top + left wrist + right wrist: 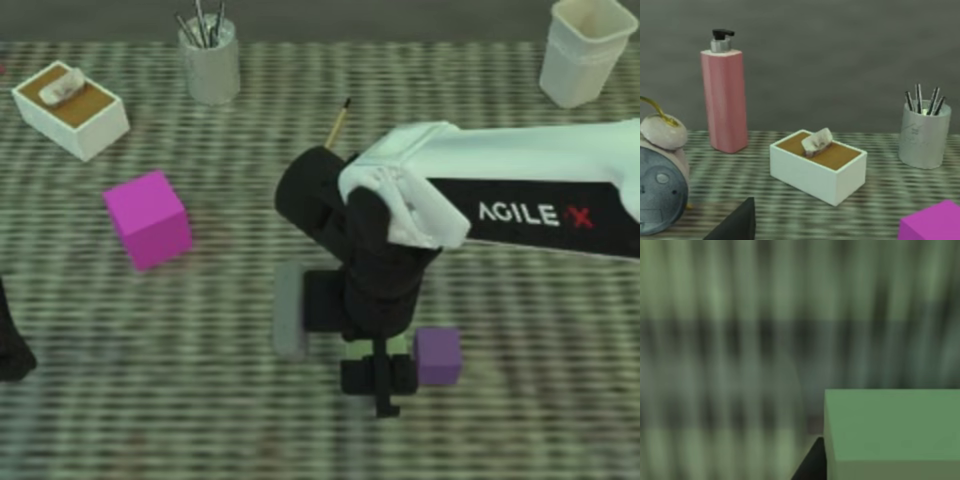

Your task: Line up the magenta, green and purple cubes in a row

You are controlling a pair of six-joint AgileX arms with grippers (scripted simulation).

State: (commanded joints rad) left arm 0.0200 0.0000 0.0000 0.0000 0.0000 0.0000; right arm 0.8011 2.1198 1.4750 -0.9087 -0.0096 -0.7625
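Observation:
The green cube rests on the table at front centre, mostly hidden under my right gripper, which is shut on it. In the right wrist view the green cube fills the corner, with one dark finger flush against its side. The small purple cube sits right beside the green one, on its right. The large magenta cube stands apart at the left, and its corner shows in the left wrist view. My left arm is parked at the left edge, gripper open.
At the back left stands a white tissue box, with a pen cup to its right. A white cup is at the back right, and a pencil lies by the right arm. The left wrist view shows a pink dispenser bottle and an alarm clock.

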